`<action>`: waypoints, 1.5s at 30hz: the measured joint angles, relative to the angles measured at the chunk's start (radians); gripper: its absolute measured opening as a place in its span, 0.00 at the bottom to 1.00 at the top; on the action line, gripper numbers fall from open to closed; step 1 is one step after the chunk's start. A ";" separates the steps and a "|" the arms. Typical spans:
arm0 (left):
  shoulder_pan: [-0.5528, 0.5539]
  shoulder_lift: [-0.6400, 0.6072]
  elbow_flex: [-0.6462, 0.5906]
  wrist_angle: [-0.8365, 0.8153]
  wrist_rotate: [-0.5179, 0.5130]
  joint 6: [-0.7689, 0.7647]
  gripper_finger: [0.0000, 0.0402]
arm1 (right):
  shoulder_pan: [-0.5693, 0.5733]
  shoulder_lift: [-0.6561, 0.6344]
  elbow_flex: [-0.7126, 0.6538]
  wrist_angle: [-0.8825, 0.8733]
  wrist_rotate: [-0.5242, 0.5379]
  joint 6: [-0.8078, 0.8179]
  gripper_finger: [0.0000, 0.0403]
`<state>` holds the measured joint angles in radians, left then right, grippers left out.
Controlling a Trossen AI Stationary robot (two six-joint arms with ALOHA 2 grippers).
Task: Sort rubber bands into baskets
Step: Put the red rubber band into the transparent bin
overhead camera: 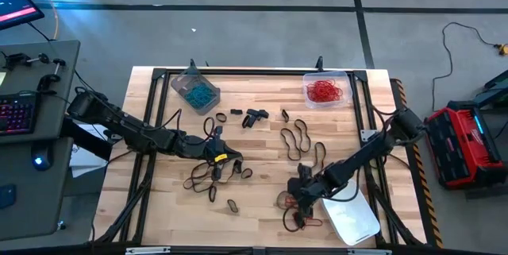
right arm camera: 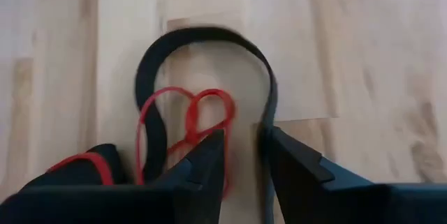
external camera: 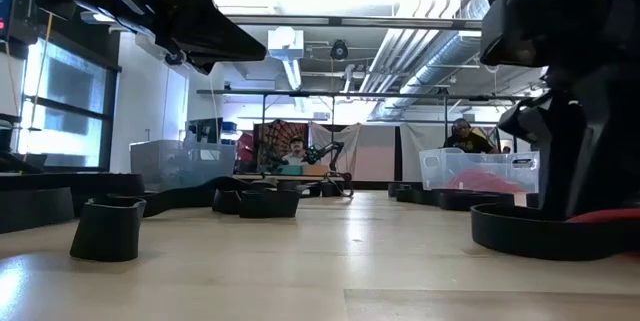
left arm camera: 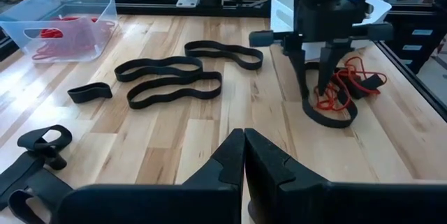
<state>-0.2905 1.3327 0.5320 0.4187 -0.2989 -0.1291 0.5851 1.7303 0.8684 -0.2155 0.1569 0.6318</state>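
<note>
Black rubber bands (overhead camera: 298, 140) lie loose on the wooden table, and more show in the left wrist view (left arm camera: 167, 84). My right gripper (right arm camera: 244, 158) is open and points down at a heap near the table's near right (overhead camera: 295, 203). There a thin red band (right arm camera: 188, 112) lies inside a wide black band (right arm camera: 202, 39). The red band's loop reaches one fingertip, and the black band's one side runs into the gap. My left gripper (left arm camera: 244, 147) is shut and empty, well above the table's left middle (overhead camera: 218, 158). My right gripper's fingers (left arm camera: 328, 77) come from above, pointing down, with their tips at the table. One side of the black band (right arm camera: 269, 123) and the edge of the red loop (right arm camera: 223, 116) lie at the fingertips. I cannot tell whether the fingers touch either band.
A grey-tinted basket (overhead camera: 194, 88) with teal bands stands at the far left. A clear basket (overhead camera: 325, 90) with red bands stands at the far right. A whitish basket (overhead camera: 353, 217) sits at the near right, beside my right gripper. Small black bands (overhead camera: 254, 116) lie mid-table.
</note>
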 joint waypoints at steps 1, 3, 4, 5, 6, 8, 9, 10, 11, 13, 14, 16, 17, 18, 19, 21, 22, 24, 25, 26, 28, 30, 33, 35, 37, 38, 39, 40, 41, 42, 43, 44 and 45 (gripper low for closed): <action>0.000 0.000 0.000 0.000 0.000 0.000 0.01 | 0.000 0.001 0.000 0.003 -0.009 -0.003 0.23; 0.000 0.000 0.000 -0.001 0.000 0.000 0.01 | 0.000 0.001 0.000 0.010 -0.020 -0.004 0.22; 0.000 0.000 0.000 -0.002 0.000 0.000 0.01 | 0.000 0.000 0.000 0.011 -0.020 -0.004 0.22; 0.000 0.000 0.000 -0.002 0.000 0.000 0.01 | 0.002 0.000 0.000 0.011 -0.020 -0.004 0.22; 0.000 0.000 0.000 -0.002 0.000 0.000 0.01 | 0.003 -0.001 0.000 0.011 -0.015 -0.004 0.22; 0.000 0.000 0.000 -0.003 0.000 0.000 0.01 | 0.003 -0.001 0.000 0.011 0.004 -0.004 0.22; 0.000 0.000 0.000 -0.003 0.000 0.000 0.01 | 0.004 -0.001 0.000 0.011 0.014 -0.003 0.22; 0.000 0.000 0.000 -0.003 0.000 0.000 0.01 | 0.004 -0.001 0.000 0.011 0.028 -0.001 0.22; 0.000 0.000 0.000 -0.003 0.000 0.000 0.01 | 0.004 -0.001 0.000 0.011 0.040 0.006 0.22; 0.000 0.000 0.000 -0.003 -0.001 -0.001 0.01 | 0.004 -0.002 0.001 0.011 0.052 0.017 0.22; 0.000 0.000 0.000 -0.003 -0.001 -0.001 0.01 | 0.005 -0.002 0.005 0.007 0.053 0.016 0.22; 0.000 0.000 0.000 -0.003 0.000 0.000 0.01 | 0.009 -0.002 0.025 -0.012 0.054 0.003 0.22; 0.000 0.000 0.000 -0.003 -0.001 0.000 0.01 | 0.012 -0.002 0.039 -0.021 0.054 -0.009 0.22; 0.000 0.000 0.000 -0.003 -0.001 0.000 0.01 | 0.016 -0.002 0.055 -0.031 0.053 -0.025 0.22; 0.000 0.000 0.000 -0.003 -0.001 0.000 0.01 | 0.021 -0.002 0.069 -0.040 0.053 -0.036 0.22; 0.000 0.000 0.000 -0.003 -0.001 -0.001 0.01 | 0.032 -0.002 0.091 -0.046 0.050 -0.064 0.22; 0.000 0.000 0.000 -0.003 -0.001 -0.001 0.01 | 0.035 -0.002 0.095 -0.045 0.041 -0.072 0.22; 0.000 0.000 0.000 -0.003 0.000 -0.001 0.01 | 0.039 -0.002 0.095 -0.063 0.005 -0.072 0.22; 0.000 0.000 0.000 -0.003 0.000 0.000 0.01 | 0.038 0.002 0.095 -0.080 -0.012 -0.061 0.22; 0.000 0.000 0.000 -0.003 -0.001 0.000 0.01 | 0.037 0.006 0.095 -0.098 -0.024 -0.048 0.22; 0.000 0.000 0.000 -0.004 0.000 0.000 0.01 | 0.030 0.018 0.094 -0.130 -0.037 -0.029 0.22; 0.000 0.000 0.000 -0.004 -0.001 -0.001 0.01 | 0.024 0.031 0.093 -0.141 -0.038 -0.027 0.22; 0.000 0.000 0.000 -0.004 0.000 0.000 0.01 | 0.010 0.046 0.093 -0.139 -0.037 -0.027 0.22; 0.000 0.000 0.000 -0.004 0.000 0.000 0.01 | 0.002 0.052 0.093 -0.139 -0.037 -0.027 0.22; 0.000 0.000 0.000 -0.003 0.000 -0.001 0.01 | -0.005 0.056 0.093 -0.139 -0.039 -0.028 0.22; 0.000 0.000 0.000 -0.004 -0.001 0.000 0.01 | -0.005 0.056 0.093 -0.138 -0.042 -0.030 0.22; 0.000 0.000 0.000 -0.004 -0.001 0.000 0.01 | -0.005 0.056 0.093 -0.136 -0.042 -0.035 0.22; 0.000 0.000 0.000 -0.004 0.000 0.000 0.01 | -0.005 0.056 0.093 -0.133 -0.042 -0.046 0.22; 0.000 0.000 0.000 -0.004 0.000 0.000 0.01 | -0.005 0.056 0.093 -0.128 -0.042 -0.053 0.22; 0.000 0.000 0.000 -0.004 0.000 0.000 0.01 | -0.005 0.056 0.093 -0.124 -0.042 -0.058 0.22; 0.000 0.000 0.000 -0.004 0.000 0.000 0.01 | -0.005 0.056 0.093 -0.124 -0.044 -0.062 0.21; 0.000 0.000 0.000 -0.004 0.000 0.000 0.01 | -0.005 0.056 0.093 -0.125 -0.046 -0.063 0.20; 0.000 0.000 0.000 -0.004 0.000 0.000 0.01 | -0.005 0.056 0.093 -0.127 -0.046 -0.064 0.19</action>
<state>-0.2905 1.3327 0.5320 0.4149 -0.2993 -0.1295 0.5804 1.7866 0.9619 -0.3426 0.1104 0.5682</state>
